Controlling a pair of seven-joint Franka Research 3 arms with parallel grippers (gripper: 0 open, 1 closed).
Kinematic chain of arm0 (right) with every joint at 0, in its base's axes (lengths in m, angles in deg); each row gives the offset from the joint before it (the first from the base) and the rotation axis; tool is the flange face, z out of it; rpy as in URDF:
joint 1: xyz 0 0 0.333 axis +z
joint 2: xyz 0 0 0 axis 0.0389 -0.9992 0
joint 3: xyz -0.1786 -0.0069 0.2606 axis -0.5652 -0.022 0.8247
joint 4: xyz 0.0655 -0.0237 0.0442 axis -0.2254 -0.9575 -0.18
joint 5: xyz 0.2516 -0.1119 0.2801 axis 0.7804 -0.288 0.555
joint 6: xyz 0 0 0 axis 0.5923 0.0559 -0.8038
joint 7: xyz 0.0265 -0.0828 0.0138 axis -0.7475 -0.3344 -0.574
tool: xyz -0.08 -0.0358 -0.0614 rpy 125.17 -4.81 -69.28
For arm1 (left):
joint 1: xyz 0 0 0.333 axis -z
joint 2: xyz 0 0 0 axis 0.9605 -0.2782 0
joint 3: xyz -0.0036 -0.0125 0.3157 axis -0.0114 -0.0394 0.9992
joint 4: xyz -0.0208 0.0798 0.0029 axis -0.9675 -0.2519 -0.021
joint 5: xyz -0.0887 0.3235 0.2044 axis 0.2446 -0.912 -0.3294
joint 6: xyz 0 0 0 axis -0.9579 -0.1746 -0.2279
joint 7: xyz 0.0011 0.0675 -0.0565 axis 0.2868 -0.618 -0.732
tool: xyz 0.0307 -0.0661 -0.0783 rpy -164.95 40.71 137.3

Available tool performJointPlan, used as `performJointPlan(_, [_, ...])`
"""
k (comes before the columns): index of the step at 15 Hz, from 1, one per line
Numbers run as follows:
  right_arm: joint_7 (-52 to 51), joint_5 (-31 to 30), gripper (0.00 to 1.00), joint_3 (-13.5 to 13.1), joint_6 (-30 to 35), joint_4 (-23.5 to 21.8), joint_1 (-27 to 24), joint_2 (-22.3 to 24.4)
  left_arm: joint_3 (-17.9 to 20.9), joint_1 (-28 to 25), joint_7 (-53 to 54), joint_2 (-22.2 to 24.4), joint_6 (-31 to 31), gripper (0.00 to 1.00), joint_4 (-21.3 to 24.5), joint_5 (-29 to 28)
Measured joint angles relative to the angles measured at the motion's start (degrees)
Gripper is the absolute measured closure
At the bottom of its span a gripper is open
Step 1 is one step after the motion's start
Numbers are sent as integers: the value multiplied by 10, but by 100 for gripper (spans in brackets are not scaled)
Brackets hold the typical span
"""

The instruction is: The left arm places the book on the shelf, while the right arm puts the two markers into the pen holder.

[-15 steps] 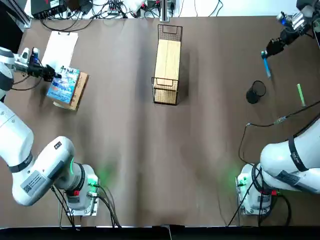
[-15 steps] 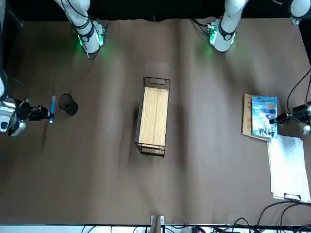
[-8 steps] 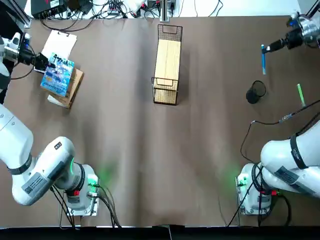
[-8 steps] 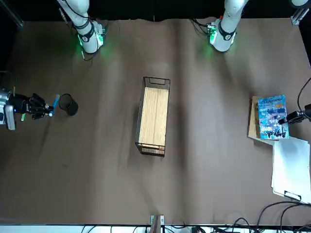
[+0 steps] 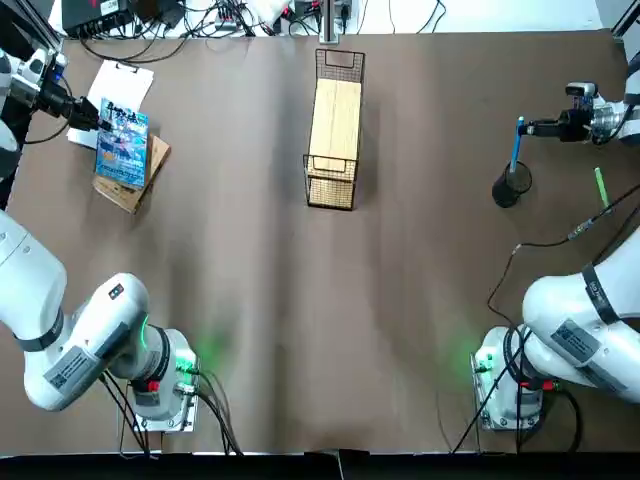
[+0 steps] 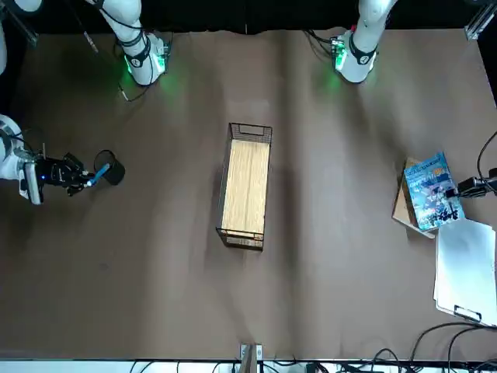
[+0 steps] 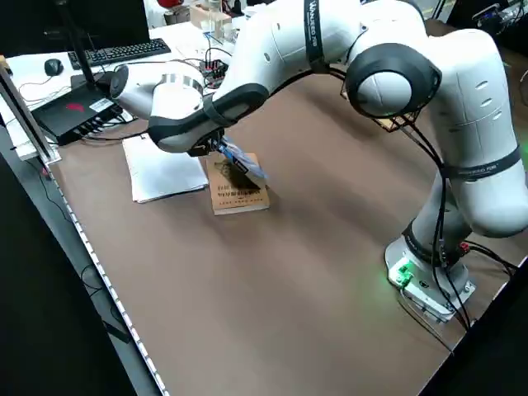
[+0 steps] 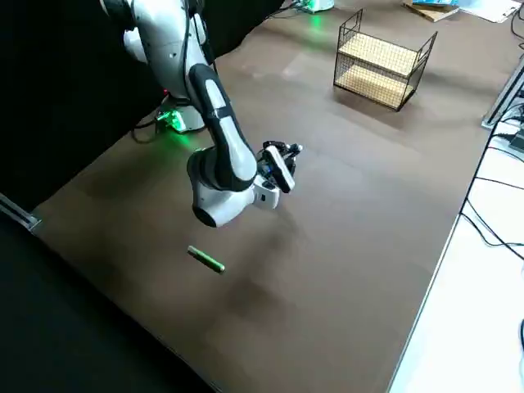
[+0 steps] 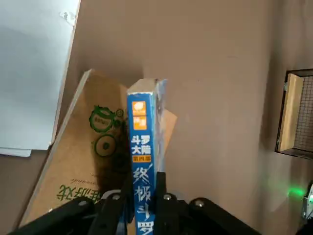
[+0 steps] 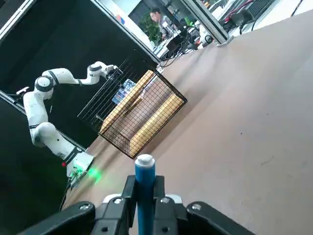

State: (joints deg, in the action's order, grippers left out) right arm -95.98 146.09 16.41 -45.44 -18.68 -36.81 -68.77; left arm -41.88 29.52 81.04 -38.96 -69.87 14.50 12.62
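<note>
My left gripper is shut on one edge of the blue and white book, which is raised on edge over the tan book. In the left wrist view the book's spine stands between my fingers. At the far right my right gripper is shut on the blue marker, held tilted with its lower end over the black pen holder. The green marker lies flat on the table right of the holder. The wire shelf with its wooden top stands at the middle back.
A white clipboard paper lies behind the tan book at the back left. A black cable trails over the table near the green marker. Cables and equipment line the back edge. The arms' green-lit bases sit at the near edge.
The left gripper has lifted the blue book off the tan book and tipped it on edge. The right gripper has swung the blue marker in over the pen holder.
</note>
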Motion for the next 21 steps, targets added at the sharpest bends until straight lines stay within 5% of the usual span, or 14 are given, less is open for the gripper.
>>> performJointPlan(5, [-19,-1,82,0,4,1,-17,-8,0,-2,1,1,0,80,0,-12])
performJointPlan(7, [-20,-1,70,0,4,1,-19,-9,-8,-4,-16,1,6,80,0,-8])
performJointPlan(9, [-21,-1,51,1,4,1,-19,-9,-29,-11,-41,2,55,80,0,24])
performJointPlan(15, [7,-1,49,1,5,9,-19,-9,-118,-33,-115,-2,224,80,14,181])
performJointPlan(19, [194,-26,50,5,7,61,-12,2,-175,55,-144,-21,230,80,47,240])
performJointPlan(21, [328,-84,50,7,7,112,2,21,-179,133,-161,-24,176,80,58,279])
